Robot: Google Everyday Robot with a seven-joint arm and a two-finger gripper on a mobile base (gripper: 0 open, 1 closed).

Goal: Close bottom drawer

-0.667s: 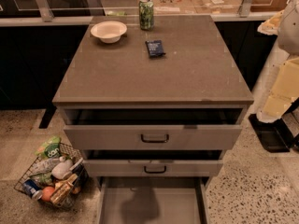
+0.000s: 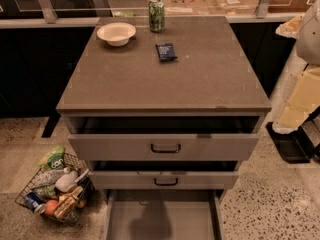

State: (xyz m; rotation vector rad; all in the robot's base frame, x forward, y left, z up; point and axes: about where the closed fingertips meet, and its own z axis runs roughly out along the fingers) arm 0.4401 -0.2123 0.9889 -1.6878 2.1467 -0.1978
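Bottom drawer (image 2: 192, 218): we see it pulled far out toward us at the near foot of the grey cabinet (image 2: 165, 79), its plain grey inside open to view.
Middle drawer (image 2: 200, 180): slightly out, dark loop handle at its centre.
Top drawer (image 2: 210, 146): partly out, a dark gap above its front.
Gripper (image 2: 292, 115): at the right edge, beside the cabinet's right side and well apart from the bottom drawer; it is fully open.
Cabinet top: white bowl (image 2: 116, 33) far left, green can (image 2: 156, 14) far centre, dark blue packet (image 2: 166, 51) nearer.
Floor, left: wire basket (image 2: 30, 190) holding groceries.
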